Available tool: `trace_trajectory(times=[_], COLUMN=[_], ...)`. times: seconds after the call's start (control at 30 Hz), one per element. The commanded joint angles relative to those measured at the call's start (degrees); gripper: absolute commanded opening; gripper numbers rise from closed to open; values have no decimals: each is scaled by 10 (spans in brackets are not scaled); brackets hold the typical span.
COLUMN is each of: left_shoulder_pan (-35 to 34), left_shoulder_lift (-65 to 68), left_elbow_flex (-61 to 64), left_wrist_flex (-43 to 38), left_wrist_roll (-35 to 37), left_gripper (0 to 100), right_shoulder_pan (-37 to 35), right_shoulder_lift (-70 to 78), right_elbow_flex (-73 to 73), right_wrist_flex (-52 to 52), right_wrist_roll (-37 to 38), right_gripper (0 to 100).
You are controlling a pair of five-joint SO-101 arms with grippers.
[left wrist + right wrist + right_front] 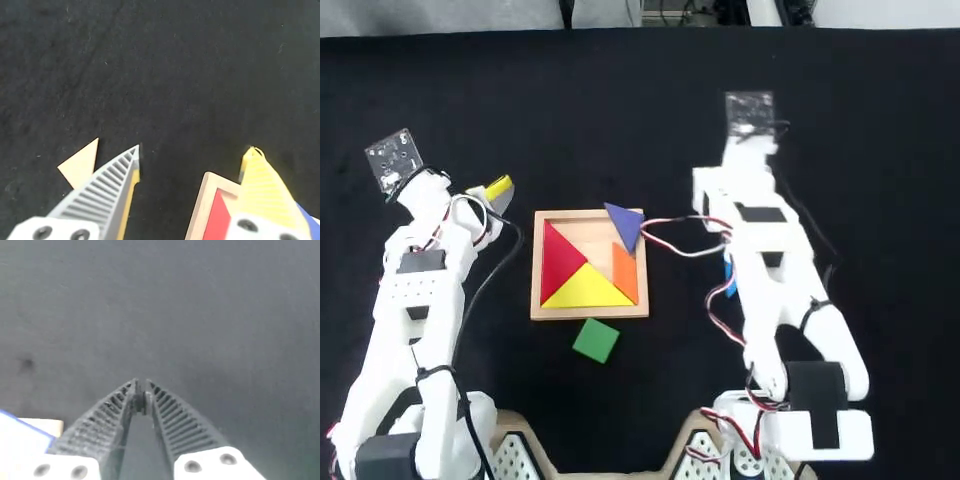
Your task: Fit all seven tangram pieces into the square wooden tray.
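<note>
Wooden tray half full, blue triangle just propped on its rim. Left gripper has fingers spread, probably lining up the pale triangle; right gripper fingers pinched together, empty.

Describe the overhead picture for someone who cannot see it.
A square wooden tray on a black table holds a red triangle, yellow triangle and orange piece, with a blue triangle lying over one corner. A green square lies just outside it; the white left arm and right arm flank the tray.
</note>
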Motion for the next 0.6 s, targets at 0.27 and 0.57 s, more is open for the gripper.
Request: trace_trajectory(times=[0.27,0.57], left_shoulder_pan=[-2,1], left_shoulder_lift=[-4,-4], left_elbow_flex=[58,58], left_wrist_flex=[-105,-105], left_wrist_roll=[35,35], left_gripper=[317,317], right_shoulder_pan=[-118,-186], right_shoulder_lift=[185,271], right_elbow_flex=[-300,-356], right_wrist_flex=[178,187], right_wrist_roll=[4,6], right_gripper=[11,11])
